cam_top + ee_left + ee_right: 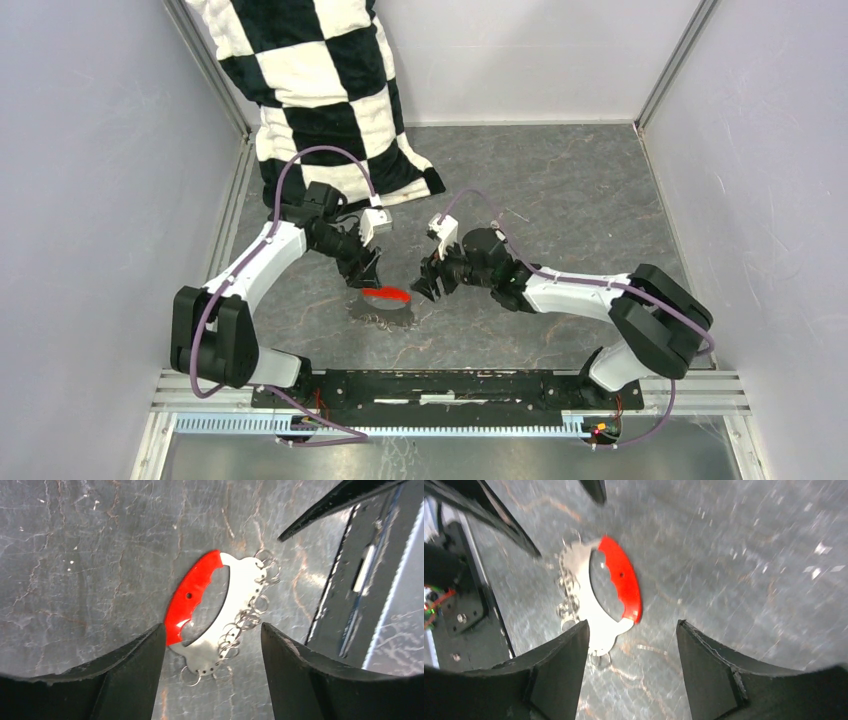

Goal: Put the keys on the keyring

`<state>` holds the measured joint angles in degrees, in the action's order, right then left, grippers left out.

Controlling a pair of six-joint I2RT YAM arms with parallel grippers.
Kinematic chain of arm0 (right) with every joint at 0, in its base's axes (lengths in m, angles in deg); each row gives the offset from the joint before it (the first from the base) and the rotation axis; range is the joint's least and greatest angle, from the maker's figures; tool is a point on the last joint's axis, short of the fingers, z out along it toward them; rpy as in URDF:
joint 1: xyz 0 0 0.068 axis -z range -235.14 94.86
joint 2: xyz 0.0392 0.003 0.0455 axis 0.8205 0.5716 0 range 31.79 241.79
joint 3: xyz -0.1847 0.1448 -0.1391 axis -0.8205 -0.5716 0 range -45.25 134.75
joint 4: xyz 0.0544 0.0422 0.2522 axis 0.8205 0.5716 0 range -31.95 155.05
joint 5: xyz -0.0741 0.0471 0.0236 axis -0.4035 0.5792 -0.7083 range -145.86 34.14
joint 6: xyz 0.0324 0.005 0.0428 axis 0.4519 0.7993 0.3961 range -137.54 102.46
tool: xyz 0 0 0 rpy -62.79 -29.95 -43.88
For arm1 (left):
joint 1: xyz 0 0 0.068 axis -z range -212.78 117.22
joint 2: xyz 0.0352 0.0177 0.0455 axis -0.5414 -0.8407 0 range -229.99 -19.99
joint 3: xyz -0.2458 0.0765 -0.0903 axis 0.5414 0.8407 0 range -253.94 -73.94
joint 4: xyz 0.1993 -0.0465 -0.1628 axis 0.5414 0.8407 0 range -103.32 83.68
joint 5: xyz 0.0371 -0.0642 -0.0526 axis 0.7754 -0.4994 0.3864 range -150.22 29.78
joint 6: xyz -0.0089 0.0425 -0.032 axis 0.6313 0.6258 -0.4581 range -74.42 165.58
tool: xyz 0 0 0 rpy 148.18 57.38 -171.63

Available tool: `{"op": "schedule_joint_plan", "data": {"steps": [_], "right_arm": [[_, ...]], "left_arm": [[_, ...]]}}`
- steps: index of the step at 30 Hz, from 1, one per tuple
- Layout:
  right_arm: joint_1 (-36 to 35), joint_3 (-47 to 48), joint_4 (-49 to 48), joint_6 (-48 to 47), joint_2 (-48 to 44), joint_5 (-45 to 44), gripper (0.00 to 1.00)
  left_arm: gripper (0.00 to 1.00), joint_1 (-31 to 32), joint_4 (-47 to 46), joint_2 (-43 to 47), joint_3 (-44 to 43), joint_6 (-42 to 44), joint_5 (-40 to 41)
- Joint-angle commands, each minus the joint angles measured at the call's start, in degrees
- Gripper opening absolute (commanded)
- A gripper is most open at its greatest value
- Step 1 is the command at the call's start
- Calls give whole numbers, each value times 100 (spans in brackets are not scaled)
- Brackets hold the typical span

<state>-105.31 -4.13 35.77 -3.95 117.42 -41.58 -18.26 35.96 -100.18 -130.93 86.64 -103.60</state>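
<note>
The keyring [386, 296] lies flat on the grey mat between the two grippers: a curved bright red plastic piece joined to a silver crescent plate with several small wire rings along its edge. It shows in the left wrist view [192, 597] and in the right wrist view [621, 580]. My left gripper [368, 278] is open and hangs just above the keyring's left end [212, 627]. My right gripper [425, 288] is open and empty just right of the keyring [632, 624]. The keys, green-tagged and black-tagged, are mostly hidden, but a silver key shows on the mat behind my right gripper.
A black-and-white checkered cloth [320, 90] lies at the back left. The black mounting rail [450, 385] runs along the near edge. Grey walls close in both sides. The right gripper's finger [340, 500] shows in the left wrist view.
</note>
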Motion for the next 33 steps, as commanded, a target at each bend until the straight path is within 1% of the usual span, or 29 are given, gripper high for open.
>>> {"op": "schedule_joint_plan", "data": {"steps": [1, 5, 7, 10, 14, 17, 20, 24, 28, 31, 33], "right_arm": [[-89, -293, 7, 130, 255, 298, 71], [-173, -625, -159, 405, 309, 742, 69], [-225, -735, -211, 491, 365, 898, 66], [-280, -786, -355, 655, 551, 1095, 61], [-429, -731, -510, 741, 821, 1155, 56], [-589, -677, -486, 651, 948, 912, 54], [-733, -607, -355, 462, 1028, 391, 53], [-847, -577, -181, 189, 957, -311, 57], [-941, -570, 36, -218, 766, -1039, 59], [-972, -553, 121, -459, 702, -1242, 57], [-989, -515, 138, -565, 742, -1196, 54]], "left_arm": [[76, -29, 177, 233, 250, 1301, 424], [76, -11, -300, 589, 1062, 2013, 1205], [75, 19, -550, 739, 1412, 2365, 1560], [71, 94, -842, 754, 1669, 2446, 1865], [70, 186, -1045, 708, 1863, 2368, 1939], [69, 286, -1269, 688, 2023, 2303, 2050], [69, 335, -1402, 642, 2139, 2275, 2126], [68, 370, -1426, 592, 2236, 2335, 2146], [66, 408, -1525, 585, 2328, 2383, 2214], [65, 409, -1569, 549, 2336, 2396, 2225], [64, 406, -1578, 548, 2333, 2390, 2221]]}}
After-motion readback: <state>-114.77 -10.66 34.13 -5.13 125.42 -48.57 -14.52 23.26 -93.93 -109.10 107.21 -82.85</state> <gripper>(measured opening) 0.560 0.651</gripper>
